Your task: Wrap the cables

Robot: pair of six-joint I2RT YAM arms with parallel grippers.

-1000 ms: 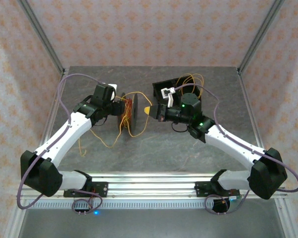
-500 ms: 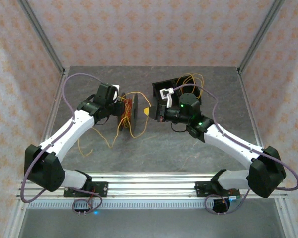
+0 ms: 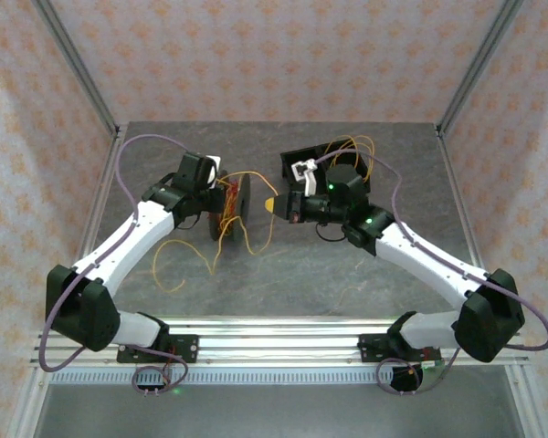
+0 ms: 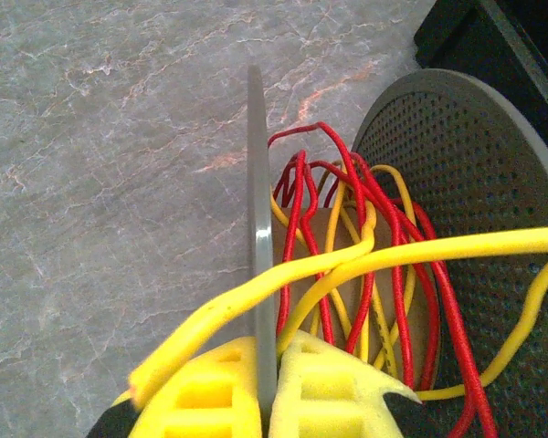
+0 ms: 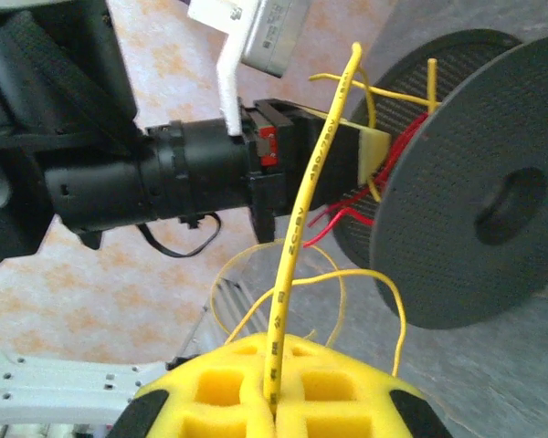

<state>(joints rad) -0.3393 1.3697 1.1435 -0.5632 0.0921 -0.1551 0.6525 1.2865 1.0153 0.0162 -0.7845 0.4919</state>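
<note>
L gripper [image 4: 267, 379] clamped on spool flange [image 4: 258, 228], lower centre. R gripper [image 5: 274, 383] pinched shut on yellow cable [image 5: 316, 173]. Remaining cables [image 3: 223, 215] loosely wound on spool [image 3: 245, 201], centre-left in top view. Risk: turns may be shed over flange if tension lost; thin-edge grip may be twisted loose.

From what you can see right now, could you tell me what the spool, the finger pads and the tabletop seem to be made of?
Spool: probably matte dark grey plastic; its flanges are thin and finely perforated. Finger pads: soft yellow rubber or plastic, judging by the large, moulded cells. Tabletop: grey stone-look with pale veins; real stone or printed laminate, I cannot tell.
</note>
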